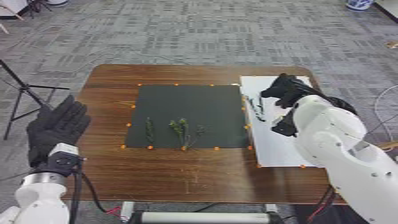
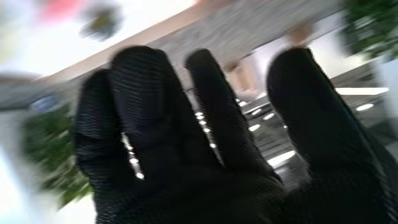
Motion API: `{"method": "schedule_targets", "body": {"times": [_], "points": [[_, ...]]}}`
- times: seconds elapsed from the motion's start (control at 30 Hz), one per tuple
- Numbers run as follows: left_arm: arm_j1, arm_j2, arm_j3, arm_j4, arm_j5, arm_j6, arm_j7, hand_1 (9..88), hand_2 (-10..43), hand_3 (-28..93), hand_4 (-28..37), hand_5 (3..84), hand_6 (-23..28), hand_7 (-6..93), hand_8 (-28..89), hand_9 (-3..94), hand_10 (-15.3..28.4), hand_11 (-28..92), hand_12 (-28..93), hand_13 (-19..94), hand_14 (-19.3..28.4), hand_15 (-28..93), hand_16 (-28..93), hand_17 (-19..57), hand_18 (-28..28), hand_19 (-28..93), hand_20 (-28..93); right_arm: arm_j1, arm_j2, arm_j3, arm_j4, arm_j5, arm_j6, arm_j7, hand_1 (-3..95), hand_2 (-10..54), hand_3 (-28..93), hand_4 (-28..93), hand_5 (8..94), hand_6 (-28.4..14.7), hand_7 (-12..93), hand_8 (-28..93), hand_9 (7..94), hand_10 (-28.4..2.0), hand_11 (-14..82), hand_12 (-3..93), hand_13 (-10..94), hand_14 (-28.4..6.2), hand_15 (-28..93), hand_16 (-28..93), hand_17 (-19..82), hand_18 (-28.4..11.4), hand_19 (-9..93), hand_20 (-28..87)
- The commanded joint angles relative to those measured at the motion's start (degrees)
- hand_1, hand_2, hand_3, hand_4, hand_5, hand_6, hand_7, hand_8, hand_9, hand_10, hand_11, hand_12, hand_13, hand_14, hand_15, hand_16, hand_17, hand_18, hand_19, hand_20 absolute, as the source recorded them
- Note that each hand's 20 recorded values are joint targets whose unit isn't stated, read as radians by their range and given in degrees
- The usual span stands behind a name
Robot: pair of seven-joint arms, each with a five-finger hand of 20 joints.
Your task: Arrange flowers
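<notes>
On a brown table [image 1: 178, 175], we are seeing green sprigs [image 1: 180, 129] on the near half of a dark mat [image 1: 178, 102]. Right of the mat, over a white sheet [image 1: 282, 150] bearing slender stems [image 1: 259, 111], our right hand [image 1: 282, 91] is holding straight fingers apart; left of the mat, our left hand [image 1: 56, 127] is holding straight fingers.

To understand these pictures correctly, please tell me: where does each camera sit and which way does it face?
Head view: on the robot's head, looking forward and down at the table, dark mat and sprigs; both white arms, left robot hand and right robot hand show.
Right wrist view: on the right arm's wrist, looking along the black-gloved fingers at blurred green foliage beyond.
Both views share the right robot hand.
</notes>
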Motion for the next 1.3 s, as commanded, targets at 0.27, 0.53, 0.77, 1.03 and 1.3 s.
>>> {"method": "schedule_targets", "body": {"times": [0.27,0.53,0.77,1.03,1.3], "points": [[-4.24,1.08,1.81,0.68,0.52,0.24,0.57,24.3,16.8,71,-28.3,41.8,10.4,7.8,-8,32.0,15.9,20,7,23,13.3,20,-6,-7.4,12.7,34,7,-2.83,1.75,-0.88,4.6,-5.03,3.46,-2.01,33.3,-3.6,69,-20,54.5,-8.5,9,-9,54.7,-19.9,15.5,18.6,55,-16.4,68,30,29,-24.9,82,35],[-7.17,-0.16,4.61,1.01,1.16,1.09,-0.03,24.4,16.8,71,-28.3,41.8,10.4,7.7,-8,31.8,16.0,20,7,23,13.4,20,-6,-7.4,12.6,34,7,3.93,-1.17,-9.03,8.67,-7.04,2.68,1.69,29.2,-9.4,65,-23,56.5,-8.7,9,-8,58.6,-20.1,20.9,22.0,56,-16.8,71,33,31,-25.7,84,37],[-9.81,-0.13,6.39,1.66,2.22,0.77,-0.18,24.4,16.7,71,-28.3,41.6,10.4,7.7,-8,30.5,16.0,20,7,22,13.7,20,-6,-7.2,12.5,34,7,9.11,-3.06,-14.01,13.39,-7.85,2.55,1.88,31.2,-9.5,62,-26,56.8,-9.0,8,-8,58.3,-20.7,21.3,22.9,55,-17.5,71,35,31,-26.4,83,37],[-9.44,-0.23,6.25,1.39,2.29,1.14,-0.09,24.4,16.6,71,-28.3,41.5,10.4,7.7,-8,30.1,16.0,20,7,22,13.7,20,-6,-7.2,12.4,34,7,15.88,-5.39,-21.16,19.36,-7.14,-3.26,3.48,37.5,-9.5,48,-28,57.0,-9.3,8,-8,58.2,-21.1,25.1,24.7,55,-18.1,72,37,30,-26.9,83,38],[-9.62,-0.6,6.1,1.75,2.62,0.79,-0.96,24.4,16.6,71,-28.3,41.5,10.4,7.9,-8,30.1,16.0,20,7,22,14.1,21,-6,-7.4,12.6,34,7,16.8,-6.43,-26.04,22.86,-8.56,-2.75,3.1,40.6,-9.5,46,-27,57.7,-9.6,9,-8,58.1,-21.1,28.4,25.5,55,-18.1,73,37,30,-26.6,83,38]]}}
